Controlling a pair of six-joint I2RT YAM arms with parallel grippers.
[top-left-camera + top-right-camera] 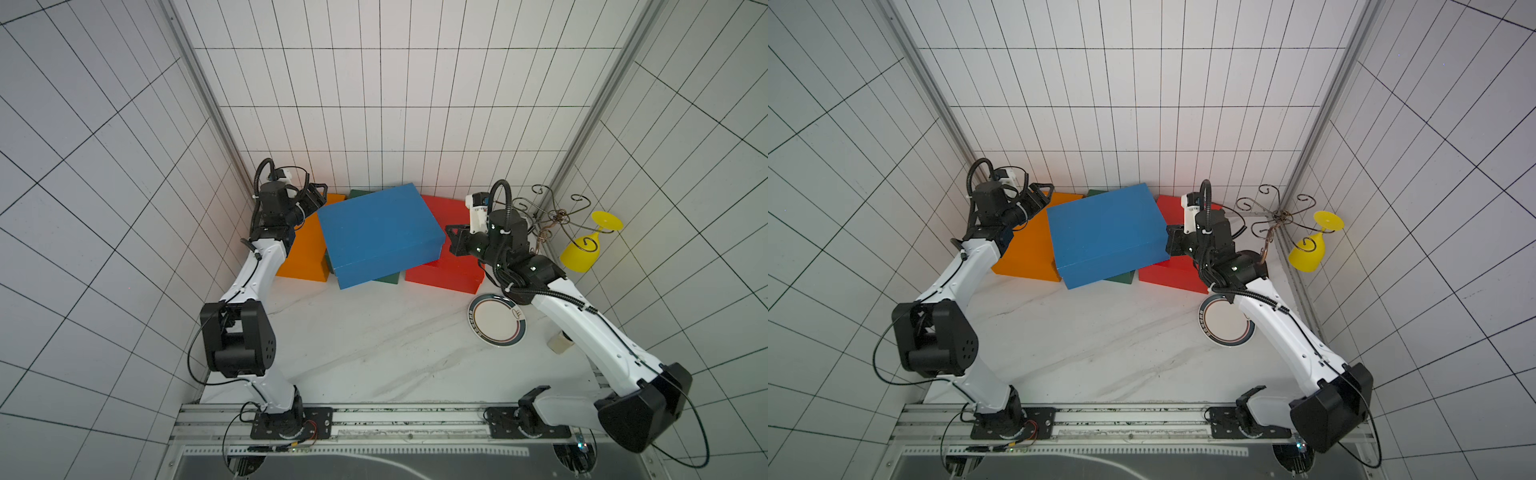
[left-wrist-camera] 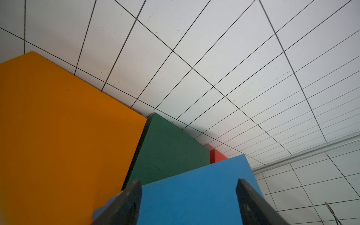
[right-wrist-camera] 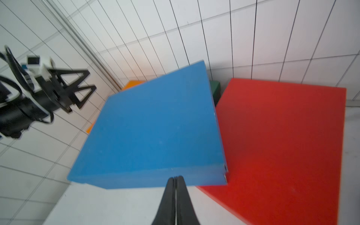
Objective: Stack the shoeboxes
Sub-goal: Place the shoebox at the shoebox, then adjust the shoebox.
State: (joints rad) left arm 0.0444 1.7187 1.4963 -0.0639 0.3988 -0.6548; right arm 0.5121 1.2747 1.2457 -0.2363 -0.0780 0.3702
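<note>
- Left pincer (image 2: 189,182) stands wide, gripping nothing; blue rectangular cardboard shoebox (image 2: 194,196) lies just ahead
- Right pincer (image 3: 176,177) is pinched together, empty, tips at that shoebox's side wall

Illumination was bright, even and diffuse; shadows on the tabletop (image 1: 374,353) were soft. Straight lines on the walls (image 1: 104,208) bowed toward the frame edges in both top views. The right wrist view was motion-blurred, notably the left gripper (image 3: 92,80).

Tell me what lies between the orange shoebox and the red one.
The dark green shoebox, mostly covered by the blue shoebox lying askew over it; both top views and the left wrist view show it.
</note>
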